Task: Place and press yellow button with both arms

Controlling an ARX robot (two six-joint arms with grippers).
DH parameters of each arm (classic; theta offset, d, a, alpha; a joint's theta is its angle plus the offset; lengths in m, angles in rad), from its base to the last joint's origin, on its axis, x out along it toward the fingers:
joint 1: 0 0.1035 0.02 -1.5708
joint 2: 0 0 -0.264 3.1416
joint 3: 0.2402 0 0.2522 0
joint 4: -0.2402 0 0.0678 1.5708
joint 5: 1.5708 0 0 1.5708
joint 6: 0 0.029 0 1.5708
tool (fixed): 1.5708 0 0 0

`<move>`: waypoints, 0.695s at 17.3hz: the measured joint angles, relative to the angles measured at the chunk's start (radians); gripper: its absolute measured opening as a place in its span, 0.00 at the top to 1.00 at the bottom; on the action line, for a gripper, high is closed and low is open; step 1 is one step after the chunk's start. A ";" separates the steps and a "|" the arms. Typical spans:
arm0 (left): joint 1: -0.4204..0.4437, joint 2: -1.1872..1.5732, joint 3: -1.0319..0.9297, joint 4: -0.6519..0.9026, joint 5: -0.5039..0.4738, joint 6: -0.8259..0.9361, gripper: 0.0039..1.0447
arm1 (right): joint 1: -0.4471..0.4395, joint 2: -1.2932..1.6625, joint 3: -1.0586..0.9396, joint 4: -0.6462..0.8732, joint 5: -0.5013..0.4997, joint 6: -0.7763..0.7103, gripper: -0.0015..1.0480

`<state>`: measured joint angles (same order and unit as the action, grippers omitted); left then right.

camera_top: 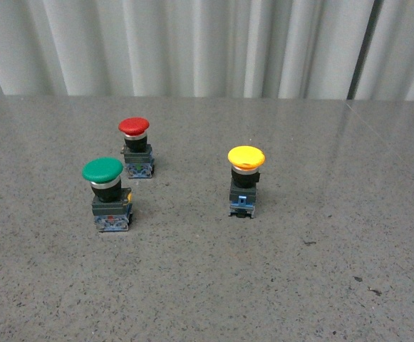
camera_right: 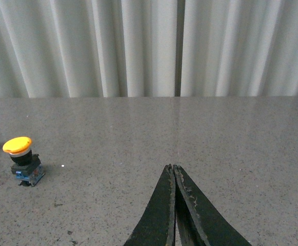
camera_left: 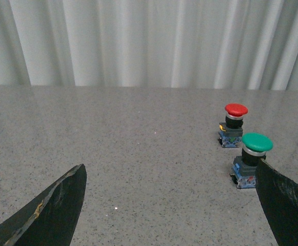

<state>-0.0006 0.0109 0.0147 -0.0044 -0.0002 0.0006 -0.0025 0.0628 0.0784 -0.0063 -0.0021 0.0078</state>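
The yellow button (camera_top: 246,179) stands upright on the grey table, right of centre in the front view, with its yellow cap on top and blue-grey base below. It also shows in the right wrist view (camera_right: 21,160), far off to the side of my right gripper (camera_right: 172,167), which is shut and empty above bare table. My left gripper (camera_left: 170,171) is open and empty, its fingers (camera_left: 56,210) spread wide over bare table. Neither arm shows in the front view.
A green-capped button (camera_top: 107,192) and a smaller red-capped button (camera_top: 136,147) stand left of the yellow one. Both show in the left wrist view, the green one (camera_left: 251,160) just beyond one finger, the red one (camera_left: 233,124) farther off. White curtains (camera_top: 192,43) hang behind the table.
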 joint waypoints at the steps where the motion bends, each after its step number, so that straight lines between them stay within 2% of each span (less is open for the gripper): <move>1: 0.000 0.000 0.000 0.000 0.000 0.000 0.06 | 0.002 0.000 -0.005 -0.003 0.002 -0.001 0.98; 12: 0.000 0.000 0.000 0.001 0.000 0.000 0.06 | 0.002 -0.058 -0.066 0.000 0.002 -0.002 0.98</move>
<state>-0.0002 0.0109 0.0147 -0.0036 -0.0002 0.0002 -0.0002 0.0044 0.0128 -0.0059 -0.0006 0.0059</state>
